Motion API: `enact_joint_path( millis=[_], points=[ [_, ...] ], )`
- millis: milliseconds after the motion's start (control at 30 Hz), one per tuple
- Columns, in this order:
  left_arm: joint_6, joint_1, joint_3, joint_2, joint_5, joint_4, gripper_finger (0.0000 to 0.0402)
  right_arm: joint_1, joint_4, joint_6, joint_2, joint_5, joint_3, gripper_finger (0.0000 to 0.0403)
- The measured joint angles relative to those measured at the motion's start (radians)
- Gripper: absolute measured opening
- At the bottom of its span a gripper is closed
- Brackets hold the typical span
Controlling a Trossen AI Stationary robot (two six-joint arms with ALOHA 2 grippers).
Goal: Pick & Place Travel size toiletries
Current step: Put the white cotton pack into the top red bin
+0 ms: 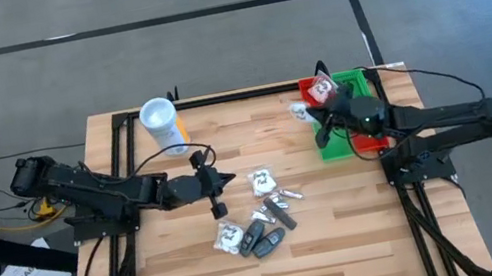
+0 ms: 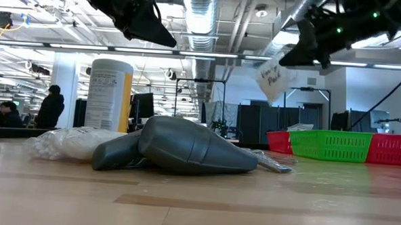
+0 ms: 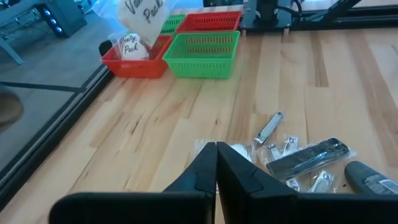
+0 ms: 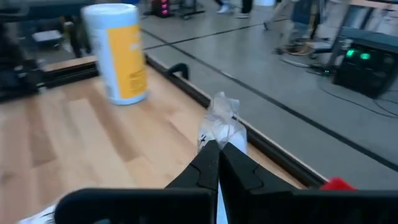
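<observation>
The wooden surface carries a white canister with a yellow label and red and green bins at its right edge. Mid-surface lie the toiletries: white clear-wrapped packets, dark little tubes, a metal clipper. The right claw, raised beside the bins, pinches a crinkly clear packet. The left claw hangs closed and empty near the pile.

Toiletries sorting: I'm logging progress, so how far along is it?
Done: one white packet lies in the red bin. In hand: the right gripper is shut on another packet above the bins. Left: the pile of packets and dark tubes mid-table, near the shut, empty left gripper.
</observation>
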State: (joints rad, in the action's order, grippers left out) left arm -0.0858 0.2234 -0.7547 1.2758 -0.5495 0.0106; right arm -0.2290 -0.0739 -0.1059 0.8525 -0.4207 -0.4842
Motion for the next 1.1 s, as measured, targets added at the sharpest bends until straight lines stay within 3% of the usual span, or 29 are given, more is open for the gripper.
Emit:
enact_joint_path(
  millis=[300, 533, 1100],
  points=[
    [-0.001, 0.0, 0.0, 0.0, 0.0, 0.011, 0.0, -0.163, -0.097, -0.024, -0.086, 0.0, 0.135, 0.0],
    [-0.001, 0.0, 0.0, 0.0, 0.0, 0.019, 0.0, -0.285, -0.119, -0.026, -0.077, 0.009, 0.179, 0.0],
    [-0.001, 0.0, 0.0, 0.0, 0.0, 0.035, 0.0, -0.517, -0.333, -0.015, 0.196, 0.197, 0.18, 0.0]
  ],
)
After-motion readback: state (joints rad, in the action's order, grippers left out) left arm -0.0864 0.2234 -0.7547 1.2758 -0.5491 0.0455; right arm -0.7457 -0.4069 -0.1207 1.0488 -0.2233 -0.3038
